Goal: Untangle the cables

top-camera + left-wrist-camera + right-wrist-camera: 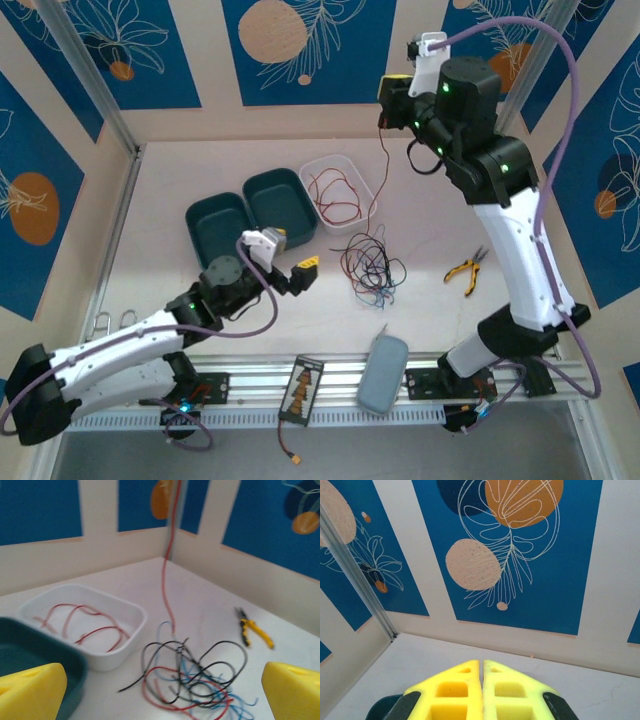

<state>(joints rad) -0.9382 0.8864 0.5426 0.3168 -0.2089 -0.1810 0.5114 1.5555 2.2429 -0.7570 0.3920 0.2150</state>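
- The left gripper (pixel 163 672) is released. Its two yellow fingers (pixel 30 692) are spread wide and hold nothing.
- The bundle of cables (pixel 195 680) is a heap of thin black, red and blue loops crossing over one another. It lies on the table (pixel 210 595) just ahead of those fingers, in line with the gap between them, and touches neither.
- One red cable (pixel 165 580) leaves the far side of the bundle and rises almost straight up, away from the left fingers.
- In the top view that cable climbs to the right gripper (pixel 481 666), which hangs high over the table, well above the bundle.
- The right gripper's fingers are clenched, pads pressed flat together, grasping the upper end of the red cable, which hangs down from them.
- A white tray (pixel 117 657) sits just beyond one left finger, beside the bundle. Loose red wires (pixel 100 630) curl inside it.
- A teal tray (pixel 30 645) sits just beside the white tray, close against that same finger.
- Yellow-handled pliers (pixel 255 630) lie on the table beyond the other left finger, apart from the bundle.
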